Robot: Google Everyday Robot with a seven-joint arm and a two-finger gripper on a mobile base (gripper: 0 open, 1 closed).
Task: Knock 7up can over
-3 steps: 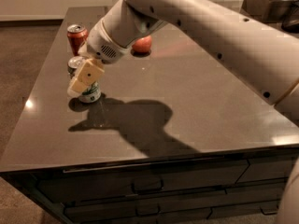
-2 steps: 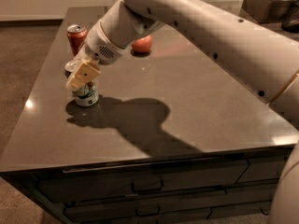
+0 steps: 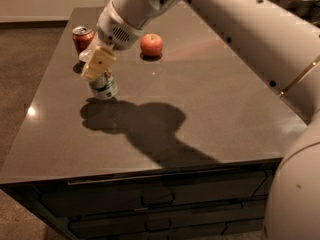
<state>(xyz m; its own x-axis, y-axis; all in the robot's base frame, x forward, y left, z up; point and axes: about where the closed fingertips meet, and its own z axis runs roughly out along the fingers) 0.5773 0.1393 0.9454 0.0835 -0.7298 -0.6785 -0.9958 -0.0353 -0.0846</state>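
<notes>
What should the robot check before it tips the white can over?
1. Gripper at the upper part of the 7up can: ok.
2. Gripper touching the can: ok.
3. 7up can knocked over: not ok, it is held up in the gripper.
4. Red cola can apart from it: ok.
5. Apple out of the way: ok.
6. Can well inside the edge of the table: ok.

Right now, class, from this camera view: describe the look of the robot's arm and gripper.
The arm is off-white, built of thick rounded segments with small dark dots and a thin gold band at one joint. The wrist has a patch of fine holes. The gripper, at the top of the 7up can, is pale yellow and blocky. No cables show.
</notes>
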